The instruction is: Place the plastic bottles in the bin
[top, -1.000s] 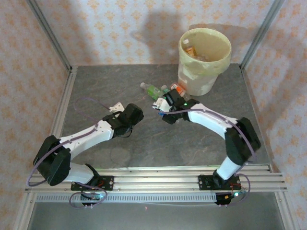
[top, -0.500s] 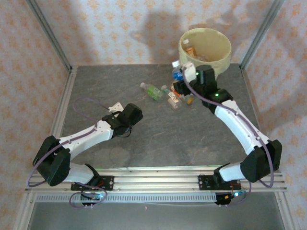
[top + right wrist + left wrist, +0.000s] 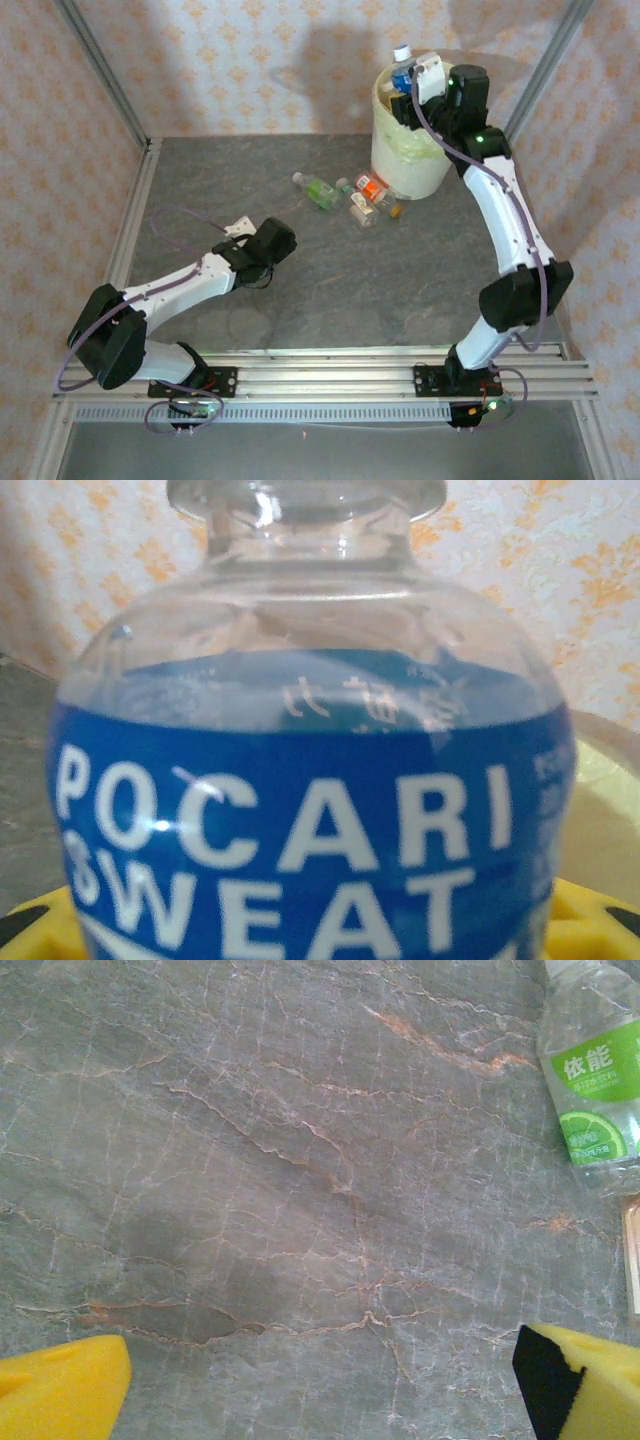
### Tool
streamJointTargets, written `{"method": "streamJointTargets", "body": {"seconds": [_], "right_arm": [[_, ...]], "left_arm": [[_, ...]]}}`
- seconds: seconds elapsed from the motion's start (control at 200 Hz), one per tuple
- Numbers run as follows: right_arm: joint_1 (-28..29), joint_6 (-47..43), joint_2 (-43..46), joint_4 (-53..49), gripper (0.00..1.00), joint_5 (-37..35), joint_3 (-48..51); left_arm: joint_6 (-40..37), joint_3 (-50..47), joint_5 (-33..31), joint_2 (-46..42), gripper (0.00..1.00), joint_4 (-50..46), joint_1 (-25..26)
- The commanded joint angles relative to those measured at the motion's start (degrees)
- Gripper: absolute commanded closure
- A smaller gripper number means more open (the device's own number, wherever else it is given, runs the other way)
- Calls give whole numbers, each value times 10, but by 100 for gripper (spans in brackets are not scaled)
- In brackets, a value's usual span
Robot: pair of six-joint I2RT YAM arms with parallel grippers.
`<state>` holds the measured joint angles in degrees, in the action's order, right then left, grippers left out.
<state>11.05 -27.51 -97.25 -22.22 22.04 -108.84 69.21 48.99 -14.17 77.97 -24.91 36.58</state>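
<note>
Top view, left to right: the left gripper (image 3: 271, 243) sits low over the grey veined table (image 3: 330, 300), well apart from every bottle. In its wrist view the yellow fingertips (image 3: 60, 1385) stand wide apart with only bare tabletop between them. Beyond it, a green-labelled bottle (image 3: 318, 189) lies on its side. A small cluster of bottles (image 3: 367, 200), with red-orange labels and one amber body, lies just beside the base of the bin (image 3: 405, 170). This cream bucket is lined with a pale yellow-green bag and stands at the back right of the table. Above its left rim, the right gripper (image 3: 406, 92) clasps a blue-labelled bottle (image 3: 401, 72), which is upright with its white cap on top. In the right wrist view the label reads "POCARI SWEAT".
</note>
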Motion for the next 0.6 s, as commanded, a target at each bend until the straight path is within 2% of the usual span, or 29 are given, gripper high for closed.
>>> {"method": "streamJointTargets", "body": {"seconds": [0.0, 0.085, 0.265, 0.595], "right_arm": [[-3, -58, -55, -47, 60, -23, -82], [-14, -98, -105, -83, 57, -47, -150], [-53, -156, -221, -161, 52, -31, -306], [-53, -277, -282, -60, 42, -79, -307]], "left_arm": [[14, -8, -23, -15, 0, -16, -5], [15, -9, -24, -18, 0, -21, -5], [25, -26, -32, -32, 0, -25, -5], [29, -29, -43, -35, 0, -33, -6]]}}
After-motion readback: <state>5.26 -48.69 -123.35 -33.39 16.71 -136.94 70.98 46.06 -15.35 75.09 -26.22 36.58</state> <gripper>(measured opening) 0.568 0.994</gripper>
